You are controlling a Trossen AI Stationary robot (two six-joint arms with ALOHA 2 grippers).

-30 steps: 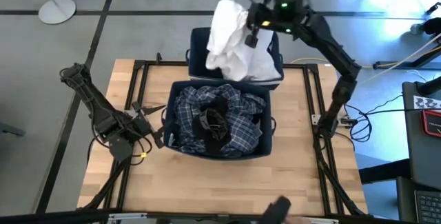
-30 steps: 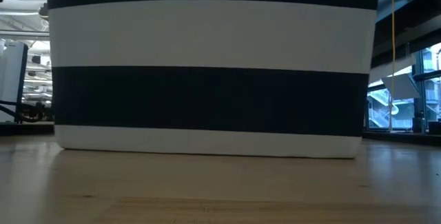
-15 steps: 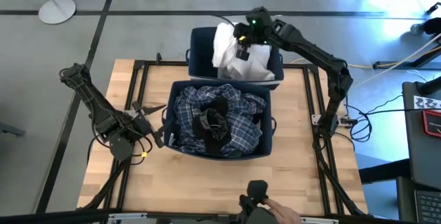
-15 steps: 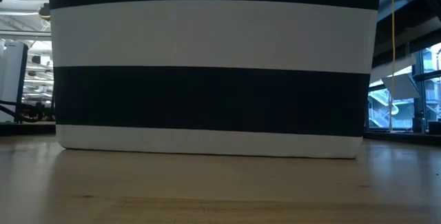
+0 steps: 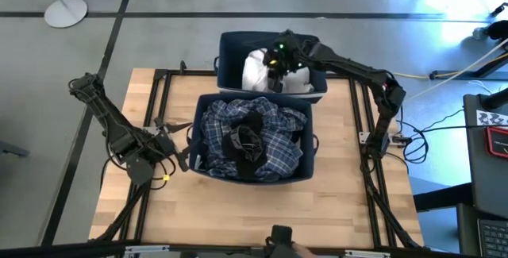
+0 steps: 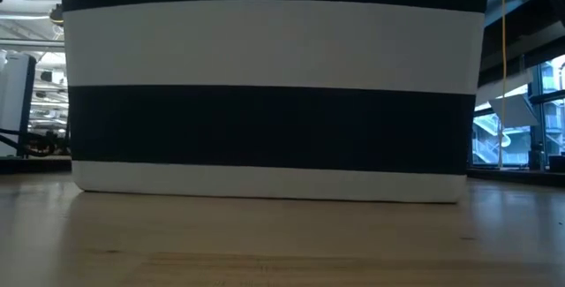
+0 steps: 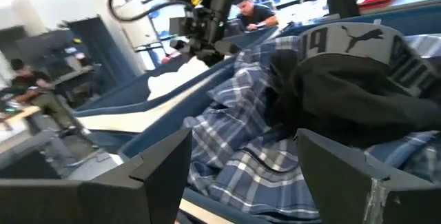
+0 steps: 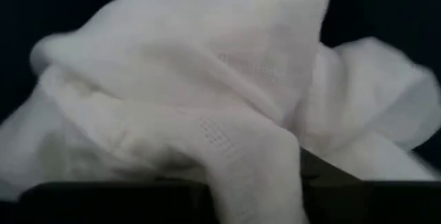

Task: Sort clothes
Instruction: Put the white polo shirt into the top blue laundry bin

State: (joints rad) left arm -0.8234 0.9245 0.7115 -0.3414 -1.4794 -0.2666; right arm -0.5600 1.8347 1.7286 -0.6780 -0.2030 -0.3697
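Note:
Two navy bins stand on the wooden table. The far bin holds a white garment, with my right gripper low over it and a fold of the cloth between its fingers. The near bin is heaped with a dark blue plaid shirt and, on top of it, a black garment with a grey waistband. My left gripper waits open and level just outside the near bin's left wall, pointing at the bin. The low view shows only that bin's striped wall. My right gripper has a fold of the white garment running between its two fingers, coming at it from above and slanting down into the far bin. The rest of the garment lies heaped in the bin under the gripper. How many layers are caught, I cannot tell.
Black frame rails run along the table's left and right sides. Bare wood lies in front of and beside the near bin. A dark object sits at the near edge. People show in the room beyond.
My right gripper has come down with the white garment and tipped toward the far bin. The garment, first held high and hanging over the bin, has sunk into it and now lies bunched inside.

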